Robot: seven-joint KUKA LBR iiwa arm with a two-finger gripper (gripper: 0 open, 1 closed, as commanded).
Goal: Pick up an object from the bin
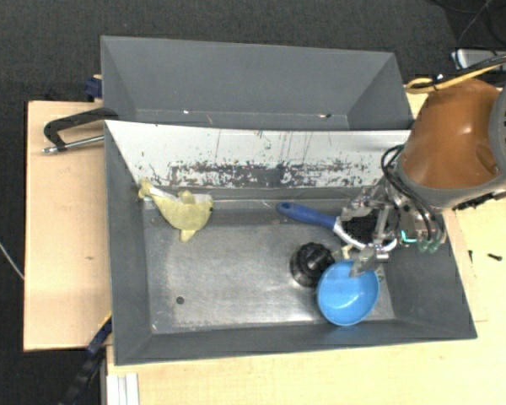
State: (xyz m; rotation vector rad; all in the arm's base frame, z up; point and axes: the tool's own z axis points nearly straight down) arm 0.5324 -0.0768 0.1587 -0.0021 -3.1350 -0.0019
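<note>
Gripper (368, 239) low in bin (236, 268), lower right of frame, just above blue round cup (347, 296), near black knob-like thing (308, 261) and blue handle (308, 215). Jaws: cannot tell whether open or closed. Nothing seen gripped, so grasp and lift judged still to do. Yellow lump (184, 211) upper left, well apart.

A yellow toy (184, 211) lies far left of the pincer (369, 251); a black knob (308, 261) sits near its left.
</note>
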